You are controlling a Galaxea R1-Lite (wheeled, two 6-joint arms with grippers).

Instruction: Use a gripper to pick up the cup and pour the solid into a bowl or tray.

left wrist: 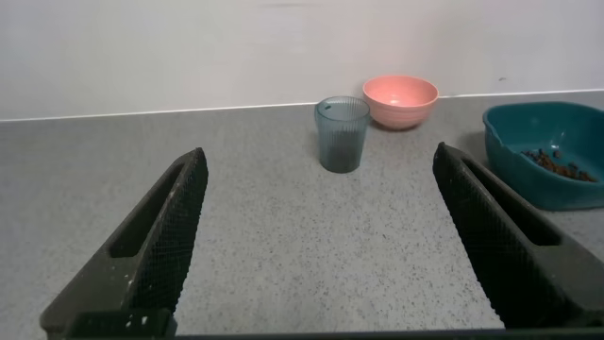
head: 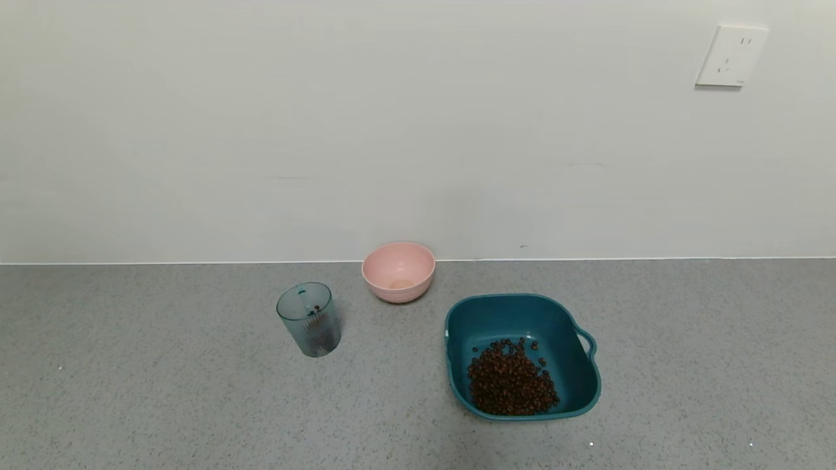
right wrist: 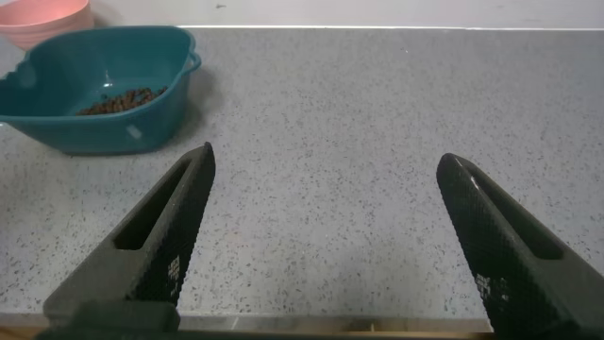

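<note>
Reach is what the coming move turns on, and we judge the left claw the better placed: in its wrist view the cup stands straight ahead of it, framed between its two widely spread fingers, well apart from them and with nothing held. The cup is upright on the grey surface, its long axis vertical, so we would close on its ribbed side from the front. It lies on our left half of the surface, near the pink bowl and well apart from the teal basin. Most of the pellets already sit in the basin; only a few dark ones show inside the cup. Our right claw is likewise wide open and empty, well above the surface beyond the basin's far side from the cup, which does not appear in its view.
</note>
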